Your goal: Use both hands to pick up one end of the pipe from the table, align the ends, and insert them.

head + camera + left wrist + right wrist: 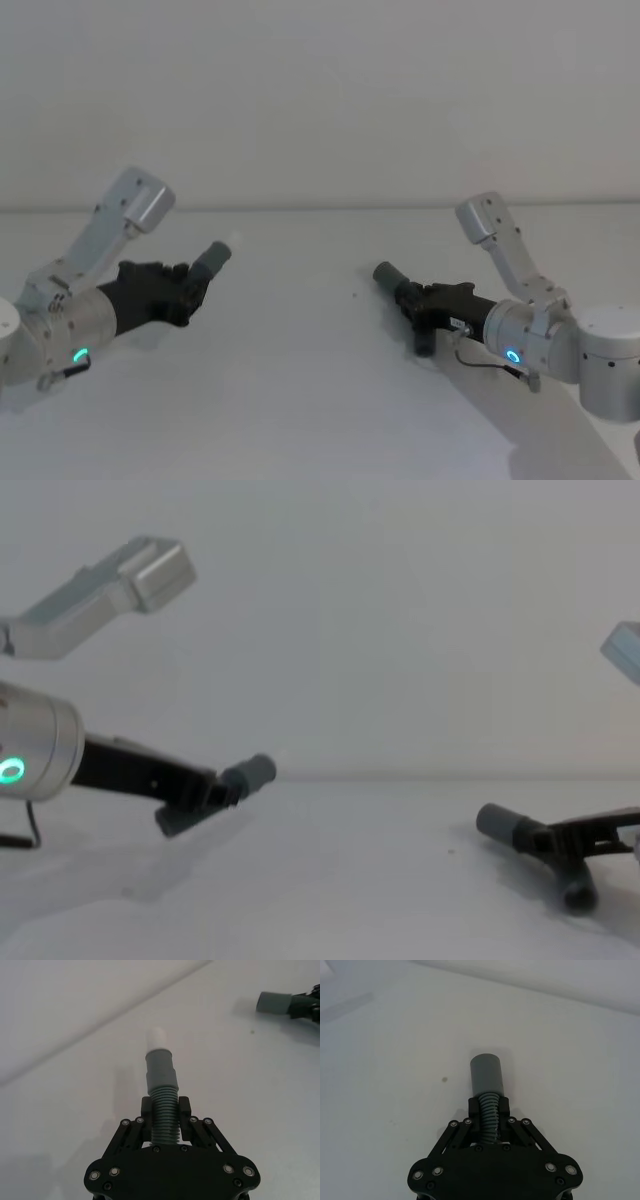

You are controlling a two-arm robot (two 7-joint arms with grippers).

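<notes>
Short piece (212, 262) is clamped at the ribs by the left hand (193, 284), curved piece (390, 276) by the right hand (408, 297), above the table (300, 400), cuffs (161, 1067) left free, facing inward, well apart, for alignment.

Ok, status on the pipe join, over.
Left end effector shut on short piece. Right end effector shut on curved piece. Pieces apart, unjoined. Only a speck on table between.
</notes>
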